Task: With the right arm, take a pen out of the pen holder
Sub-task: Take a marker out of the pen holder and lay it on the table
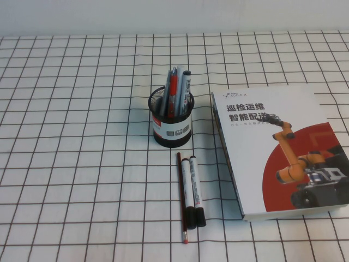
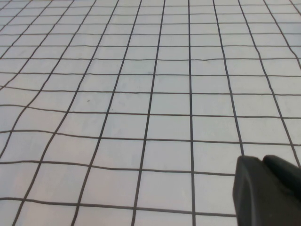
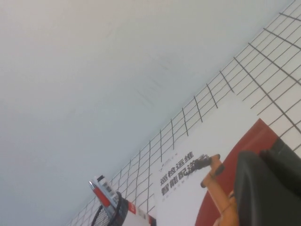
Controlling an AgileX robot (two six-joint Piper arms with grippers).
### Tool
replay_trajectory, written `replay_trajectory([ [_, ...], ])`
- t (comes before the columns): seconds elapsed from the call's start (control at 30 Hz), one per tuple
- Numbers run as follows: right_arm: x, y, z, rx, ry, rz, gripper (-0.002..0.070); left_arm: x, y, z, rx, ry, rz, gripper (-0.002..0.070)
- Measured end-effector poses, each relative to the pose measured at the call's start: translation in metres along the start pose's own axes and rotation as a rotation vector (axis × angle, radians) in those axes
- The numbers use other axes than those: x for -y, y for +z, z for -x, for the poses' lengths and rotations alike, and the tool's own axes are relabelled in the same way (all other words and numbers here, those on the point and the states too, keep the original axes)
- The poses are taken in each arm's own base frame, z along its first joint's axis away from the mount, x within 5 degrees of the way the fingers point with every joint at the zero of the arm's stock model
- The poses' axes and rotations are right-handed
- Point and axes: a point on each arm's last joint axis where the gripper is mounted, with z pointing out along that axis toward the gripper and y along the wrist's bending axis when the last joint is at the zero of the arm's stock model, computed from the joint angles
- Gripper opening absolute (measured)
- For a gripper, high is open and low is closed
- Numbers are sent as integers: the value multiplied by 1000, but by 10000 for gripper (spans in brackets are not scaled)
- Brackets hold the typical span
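The right gripper, matte black and rounded, is pressed together on nothing. Ahead of it lies a flat, glossy white cardboard box printed with a red disc and an orange robot arm. Past the box stands the black cylindrical wire-mesh pen holder, upright, with a red pen and grey markers bunched inside. Just beside the holder, two white-barrelled, black-capped markers and a slim dark-red pencil lie parallel on the slightly rippled white, black-gridded tablecloth. The left gripper hangs over bare cloth; whether it is spread or closed cannot be told.
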Motion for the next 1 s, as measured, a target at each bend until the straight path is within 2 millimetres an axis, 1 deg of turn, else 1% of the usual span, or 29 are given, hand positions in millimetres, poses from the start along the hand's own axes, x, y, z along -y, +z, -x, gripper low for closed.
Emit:
replay_trajectory([
  [0.1,0,0,-1,-15,29,4,-16,0,0,0,0,0,0,-3],
  [0.17,-4,1,-1,-37,44,7,-16,0,0,0,0,0,0,-3],
  [0.23,-13,4,4,-77,42,3,-16,0,0,0,0,0,0,-3],
  [0.3,-26,9,10,-127,1,0,-16,0,0,0,0,0,0,-3],
  [0.4,-44,25,16,-261,-78,-24,-16,0,0,0,0,0,0,-3],
  [0.47,-55,38,19,-374,-130,-40,-16,0,0,0,0,0,0,-3],
  [0.6,-68,69,19,-593,-206,-71,-16,0,0,0,0,0,0,-3],
  [0.73,-67,108,15,-771,-248,-113,-16,0,0,0,0,0,0,-3],
  [0.8,-67,127,13,-825,-281,-116,-16,0,0,0,0,0,0,-3],
  [0.87,-72,150,7,-870,-332,-102,-16,0,0,0,0,0,0,-3],
  [0.9,-77,159,3,-889,-367,-87,-16,0,0,0,0,0,0,-3],
  [1.0,-99,191,-11,-897,-476,-27,-16,0,0,0,0,0,0,-3],
])
